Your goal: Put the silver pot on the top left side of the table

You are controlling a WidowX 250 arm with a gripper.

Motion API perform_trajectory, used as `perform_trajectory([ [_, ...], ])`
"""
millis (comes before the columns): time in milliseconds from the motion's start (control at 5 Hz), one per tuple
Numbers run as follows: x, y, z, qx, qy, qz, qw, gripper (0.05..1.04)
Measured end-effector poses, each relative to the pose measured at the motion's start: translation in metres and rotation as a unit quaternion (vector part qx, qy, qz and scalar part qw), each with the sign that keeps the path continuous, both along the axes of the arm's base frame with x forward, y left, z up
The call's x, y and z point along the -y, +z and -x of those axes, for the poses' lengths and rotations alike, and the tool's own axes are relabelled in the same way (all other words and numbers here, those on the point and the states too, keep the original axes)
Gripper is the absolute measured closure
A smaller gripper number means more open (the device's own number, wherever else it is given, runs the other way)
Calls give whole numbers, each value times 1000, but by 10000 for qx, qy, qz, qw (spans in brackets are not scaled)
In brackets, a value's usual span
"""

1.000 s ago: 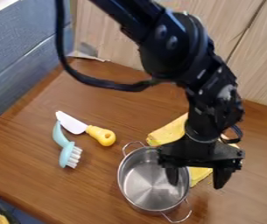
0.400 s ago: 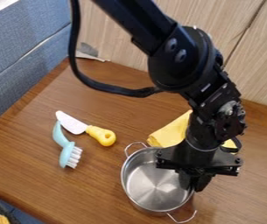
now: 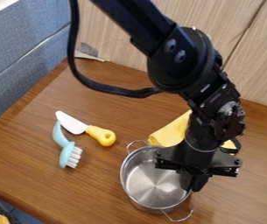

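Observation:
The silver pot point(image 3: 153, 183) stands upright on the wooden table point(image 3: 30, 175), toward the front and right of its middle. One wire handle points up-left and the other down-right. My gripper point(image 3: 192, 183) hangs at the pot's right side, shut on the right wall near the rim, with one finger inside the pot and the other outside.
Behind the gripper lies a yellow cloth point(image 3: 171, 132). Left of the pot are a toy knife point(image 3: 100, 135) with a yellow handle and a light blue brush point(image 3: 67, 154). A wooden panel point(image 3: 124, 48) backs the table; a blue-grey wall point(image 3: 24, 52) borders its left.
The gripper has come down at the pot's right side, and its fingers have gone from wide apart to closed on the wall. The pot has shifted slightly right.

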State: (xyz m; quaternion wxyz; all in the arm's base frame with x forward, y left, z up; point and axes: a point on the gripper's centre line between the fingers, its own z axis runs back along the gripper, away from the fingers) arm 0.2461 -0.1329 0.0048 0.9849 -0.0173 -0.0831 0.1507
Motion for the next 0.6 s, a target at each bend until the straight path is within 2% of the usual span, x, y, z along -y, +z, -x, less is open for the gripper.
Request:
perform_trajectory([
  [200, -4, 12, 4, 13, -99, -25, 9999, 1008],
  [400, -15, 40, 7, 212, -49, -90, 9997, 1023],
  [600, -33, 61, 6, 302, 132, -127, 9994, 1026],
])
